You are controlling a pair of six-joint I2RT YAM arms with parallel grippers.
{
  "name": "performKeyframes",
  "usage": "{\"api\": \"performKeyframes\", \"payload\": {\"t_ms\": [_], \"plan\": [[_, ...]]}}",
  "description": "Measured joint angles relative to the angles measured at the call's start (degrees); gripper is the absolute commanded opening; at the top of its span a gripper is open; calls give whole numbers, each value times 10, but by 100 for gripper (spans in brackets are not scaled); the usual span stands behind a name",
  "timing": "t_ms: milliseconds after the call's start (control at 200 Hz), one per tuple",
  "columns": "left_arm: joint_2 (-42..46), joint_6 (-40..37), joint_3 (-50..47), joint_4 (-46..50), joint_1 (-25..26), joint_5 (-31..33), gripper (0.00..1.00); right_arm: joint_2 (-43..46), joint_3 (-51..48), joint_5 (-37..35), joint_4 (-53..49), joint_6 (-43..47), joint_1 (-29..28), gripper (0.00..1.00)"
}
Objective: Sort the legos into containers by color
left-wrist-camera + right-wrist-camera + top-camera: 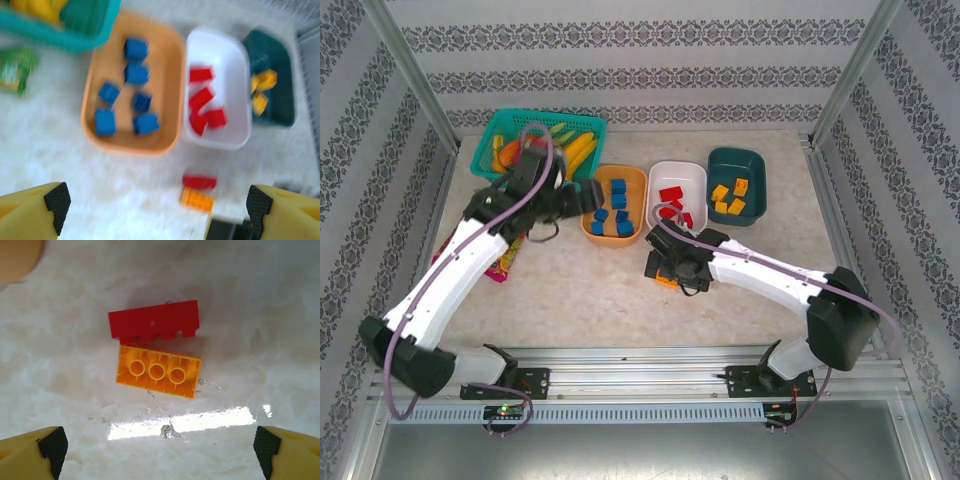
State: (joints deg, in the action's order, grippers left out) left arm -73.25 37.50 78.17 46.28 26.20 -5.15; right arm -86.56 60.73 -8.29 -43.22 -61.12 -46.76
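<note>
Two loose legos lie side by side on the table: a red brick (154, 322) and, just nearer, an orange brick (158, 371) turned hollow side up. My right gripper (159, 452) hovers over them, open and holding nothing; from above it (660, 268) covers most of the pair. The left gripper (157, 207) is open and empty too, at the orange tray's left edge (588, 196). The orange tray (165, 85) holds several blue bricks (136, 74). Several red bricks (202, 100) lie in the white tray (220, 55), and yellow bricks (262, 85) in the dark teal tray (280, 100).
A teal mesh basket (510, 120) with bananas stands at the back left. A colourful snack bag (508, 258) lies under the left arm. Patterned walls and metal posts enclose the table, and an aluminium rail (640, 375) runs along the near edge.
</note>
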Motion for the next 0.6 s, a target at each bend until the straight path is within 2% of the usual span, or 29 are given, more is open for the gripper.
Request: {"api": "performKeyframes", "payload": {"t_ms": [135,230,400,605], "plan": [[95,41,-146,-5,4,-25,94,-53,11,-1,6,-23,0,98],[165,60,-204,-4,8,-37,93,-89,23,-2,9,-35,0,97],[258,76,-242,-4,9,-45,93,-126,30,-3,14,-42,0,96],[272,84,-254,-5,9,-52,93,-161,36,-2,25,-46,3,88]]}}
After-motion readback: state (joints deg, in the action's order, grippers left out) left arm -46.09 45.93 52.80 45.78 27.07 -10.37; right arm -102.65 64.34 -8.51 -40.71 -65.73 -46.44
